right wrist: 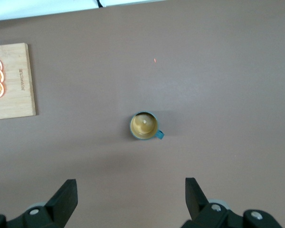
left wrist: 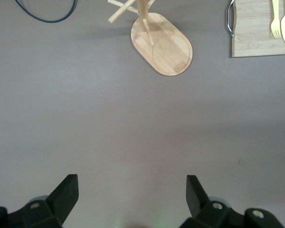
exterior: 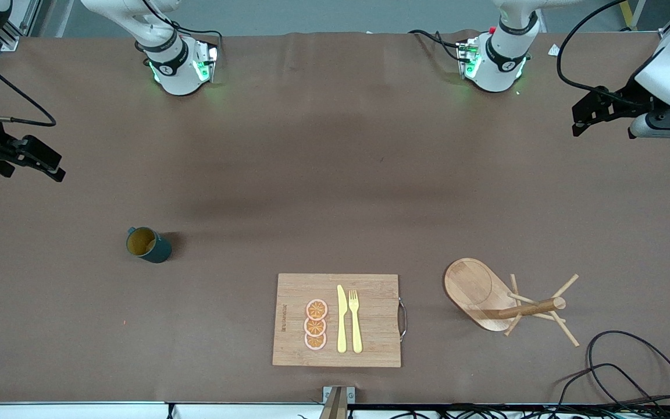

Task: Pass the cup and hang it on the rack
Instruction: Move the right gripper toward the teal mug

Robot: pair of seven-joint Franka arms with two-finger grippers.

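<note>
The cup [exterior: 149, 245] stands upright on the brown table toward the right arm's end, its yellow inside showing; it also shows in the right wrist view [right wrist: 144, 126] with its small handle. The rack [exterior: 509, 302] stands toward the left arm's end, nearer the front camera; its oval base shows in the left wrist view [left wrist: 164, 45]. My right gripper [exterior: 50, 166] hangs open and empty above the table's end, apart from the cup; its jaws are wide [right wrist: 131, 197]. My left gripper [exterior: 582, 119] [left wrist: 132, 194] hangs open and empty above the table at the left arm's end, apart from the rack.
A rectangular wooden cutting board [exterior: 338, 320] lies between cup and rack near the front edge, bearing orange slices [exterior: 316, 325], a yellow knife [exterior: 341, 319] and a fork [exterior: 355, 320]. Black cables [exterior: 631, 372] lie by the rack. A bracket [exterior: 338, 398] sits on the front edge.
</note>
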